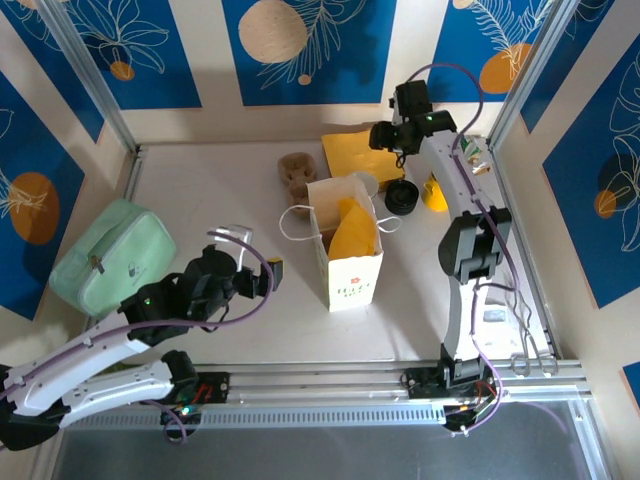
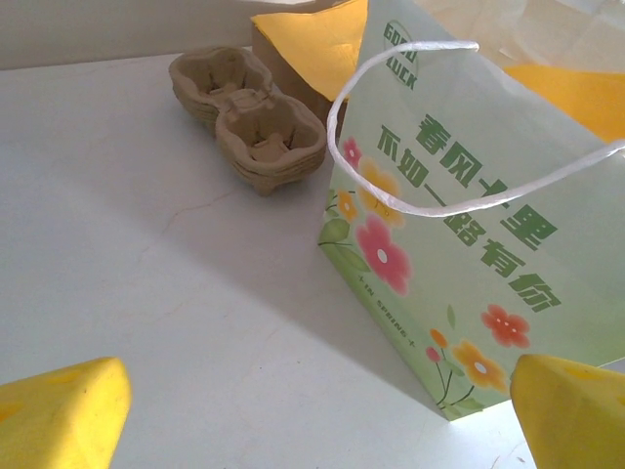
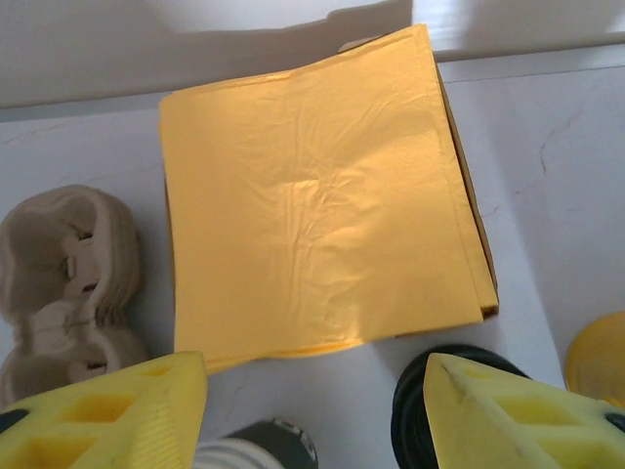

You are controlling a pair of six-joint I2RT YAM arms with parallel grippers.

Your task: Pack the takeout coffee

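**Near field.** The left gripper [image 2: 317, 408] is hovering high over the table [image 2: 146, 293]. Its yellow fingers [image 2: 59, 415] are standing at full spread with nothing between them. It is facing the printed side of the white paper bag [image 2: 459, 274], which is standing upright with yellow paper [image 1: 352, 232] lining its open mouth.

**Middle field, behind the bag.** The right gripper [image 3: 312, 391] is hanging over the takeout coffee [image 3: 256, 445]. The cup's white rim and dark side are showing at the bottom edge of the right wrist view, between fingers held partly apart and clamping nothing. The finger on the carrier's side is not touching the cup. A black round piece [image 1: 402, 197], apparently a lid, is sitting just beside the cup under the other finger, with the yellow cup [image 3: 598, 357] beyond it.

**Far field.** A stack of yellow napkins [image 3: 312, 205] and the brown cup carrier [image 3: 63, 283] are lying near the back wall.

**Step in hand (judged).** The right arm appears to be lining up the grasp. Doing this well is likely calling for four things:
- centring the jaws on the cup alone, clear of the black piece;
- descending below the rim;
- closing gently so the paper wall is not crushed;
- keeping the cup upright while carrying it over the bag's rim, clear of the string handles [image 2: 410, 117].
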